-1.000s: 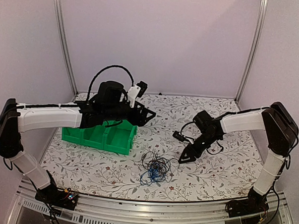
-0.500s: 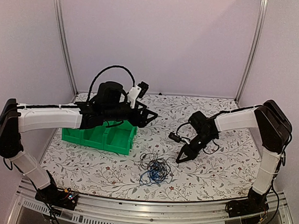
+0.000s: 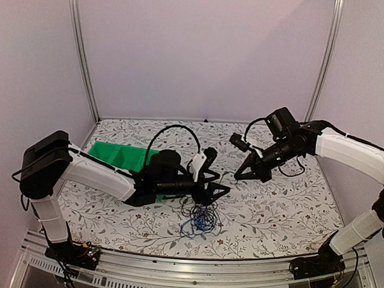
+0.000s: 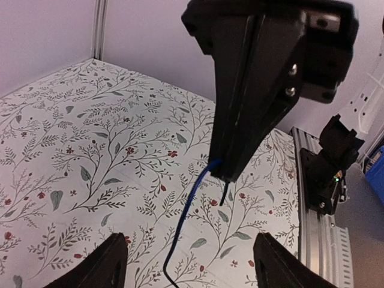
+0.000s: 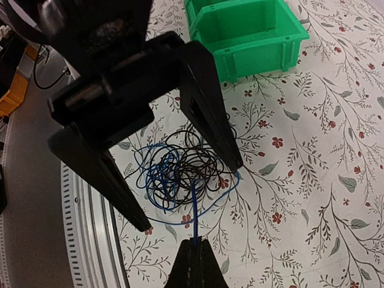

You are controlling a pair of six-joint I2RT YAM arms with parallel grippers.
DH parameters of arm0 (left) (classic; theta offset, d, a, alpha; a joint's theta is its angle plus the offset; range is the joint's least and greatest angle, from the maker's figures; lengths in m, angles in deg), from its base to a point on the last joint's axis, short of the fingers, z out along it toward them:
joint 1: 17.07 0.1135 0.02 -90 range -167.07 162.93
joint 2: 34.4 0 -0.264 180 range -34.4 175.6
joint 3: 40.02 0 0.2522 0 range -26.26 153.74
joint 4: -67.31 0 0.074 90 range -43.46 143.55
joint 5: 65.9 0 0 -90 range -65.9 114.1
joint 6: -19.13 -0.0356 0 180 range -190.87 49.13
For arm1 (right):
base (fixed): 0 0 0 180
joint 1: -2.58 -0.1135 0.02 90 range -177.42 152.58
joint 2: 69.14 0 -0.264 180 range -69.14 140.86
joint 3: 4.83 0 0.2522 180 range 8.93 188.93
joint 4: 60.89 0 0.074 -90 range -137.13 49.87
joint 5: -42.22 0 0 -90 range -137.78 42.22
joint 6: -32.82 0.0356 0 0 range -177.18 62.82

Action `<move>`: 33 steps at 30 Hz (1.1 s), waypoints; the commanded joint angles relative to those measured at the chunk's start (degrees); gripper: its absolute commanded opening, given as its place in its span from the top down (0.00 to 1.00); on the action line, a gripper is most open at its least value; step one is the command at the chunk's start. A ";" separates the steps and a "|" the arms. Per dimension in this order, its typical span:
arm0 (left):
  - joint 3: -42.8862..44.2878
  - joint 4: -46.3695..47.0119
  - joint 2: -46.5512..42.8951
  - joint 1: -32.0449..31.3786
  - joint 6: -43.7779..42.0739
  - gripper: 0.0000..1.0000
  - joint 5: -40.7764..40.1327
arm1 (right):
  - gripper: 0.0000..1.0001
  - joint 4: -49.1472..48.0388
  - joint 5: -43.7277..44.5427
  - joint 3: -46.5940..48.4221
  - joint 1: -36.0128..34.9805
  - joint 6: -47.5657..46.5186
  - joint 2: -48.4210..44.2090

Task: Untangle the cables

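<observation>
The cables (image 5: pixel 177 174) lie in one loose snarl on the flowered worktop (image 3: pixel 272 211), about midway across and close to its near edge, where a metal rail runs. To the right of the snarl and behind it the worktop is bare up to the pale walls. To the left rear stands one green bin (image 3: pixel 118 155), partly hidden by the left arm, which reaches low across that side.

The snarl is roughly round with no clear long axis. It holds blue and black strands, too knotted to count. One blue cable (image 5: pixel 195 210) leaves it in a slack, bent curve and ends at the tip of the right end effector (image 5: pixel 193 246), whose fingers are pressed together on it. In the overhead view this end effector is raised to the right of and behind the snarl, pointing down and left toward it.

The left end effector (image 4: pixel 195 267) hangs just above the snarl with its two fingers spread wide, holding nothing. The blue cable passes between them.

The right wrist view shows two compartments of the bin.
</observation>
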 commanded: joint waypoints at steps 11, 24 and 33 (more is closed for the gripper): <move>7.60 10.42 18.50 -1.17 10.83 0.65 -3.65 | 1.00 7.25 -11.77 30.45 7.05 -4.17 -9.88; 7.18 13.09 23.65 -0.64 15.14 0.68 -2.65 | 1.00 -0.40 -21.05 49.56 16.30 4.63 -8.65; 7.04 12.05 26.26 -0.27 16.51 0.63 -1.62 | 1.00 -6.51 -20.65 70.15 25.92 11.75 -3.96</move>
